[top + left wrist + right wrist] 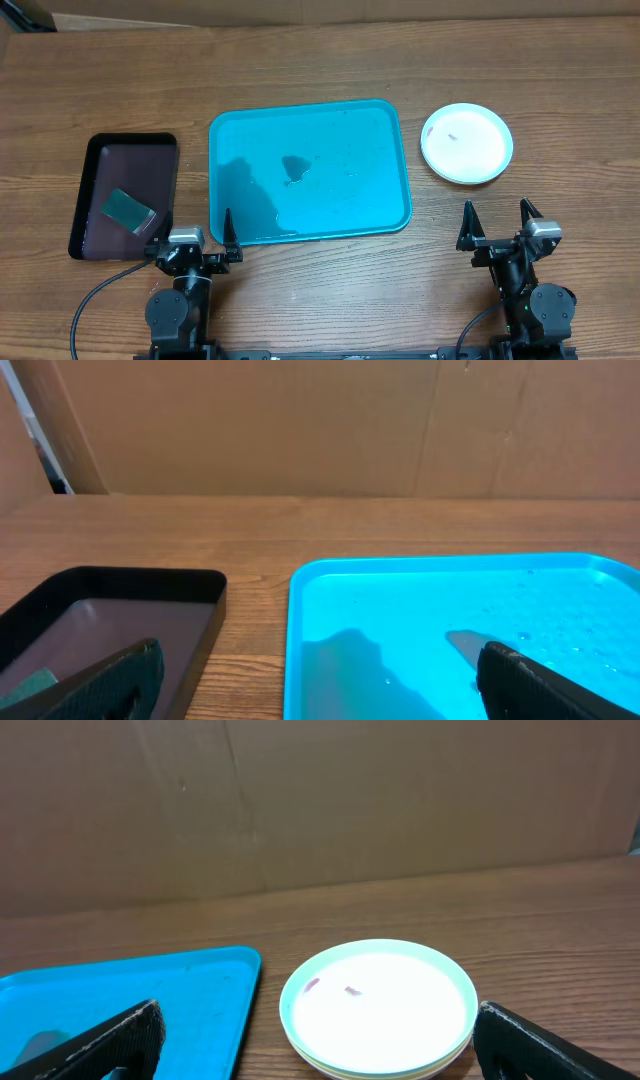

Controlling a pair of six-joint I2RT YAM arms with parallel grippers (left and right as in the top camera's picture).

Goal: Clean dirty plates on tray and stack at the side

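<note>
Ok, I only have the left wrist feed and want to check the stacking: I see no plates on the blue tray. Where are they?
Observer: The plates sit in one stack on the table, just right of the tray and not touching it.
Operator: Which one is on top?
Observer: The white plate, and it has two small reddish marks on it.
Operator: Is the right arm holding anything?
Observer: No. The right gripper is open and empty, short of the stack, on the robot's side of it.
</note>
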